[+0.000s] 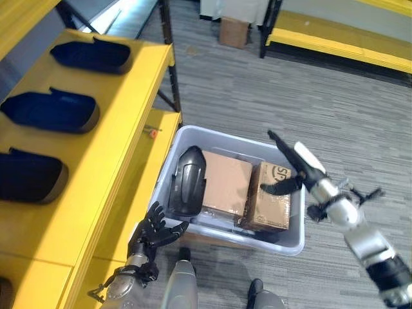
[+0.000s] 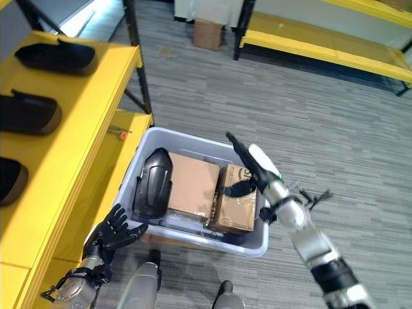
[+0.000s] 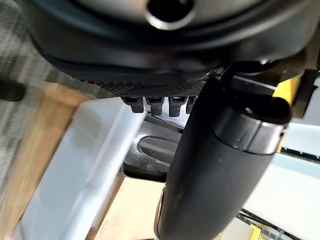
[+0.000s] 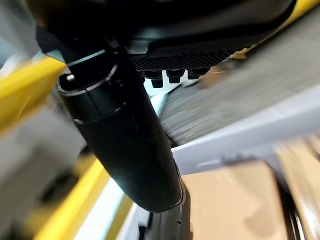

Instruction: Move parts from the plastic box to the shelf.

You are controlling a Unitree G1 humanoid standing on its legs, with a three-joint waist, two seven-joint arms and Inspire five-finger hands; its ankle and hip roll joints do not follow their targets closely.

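A pale translucent plastic box (image 1: 287,243) stands on a brown carton beside the yellow shelf (image 1: 122,129). In it lie a black moulded part (image 1: 187,180) and two cardboard cartons (image 1: 225,183) (image 1: 270,196). Three similar black parts (image 1: 90,55) (image 1: 51,111) (image 1: 29,174) rest on the shelf's top board. My right hand (image 1: 299,170) hovers over the box's right side, fingers straight and open, thumb above the right carton. My left hand (image 1: 151,232) is open with fingers spread, just outside the box's near left corner. In the left wrist view the black part (image 3: 155,150) lies past the thumb (image 3: 220,165).
The shelf's lower board carries a small red item (image 1: 152,134) close to the box. A black shelf post (image 1: 168,71) stands behind the box. A brown carton (image 1: 233,31) sits on the grey carpet far back, and a second yellow rack (image 1: 341,42) runs along the far right.
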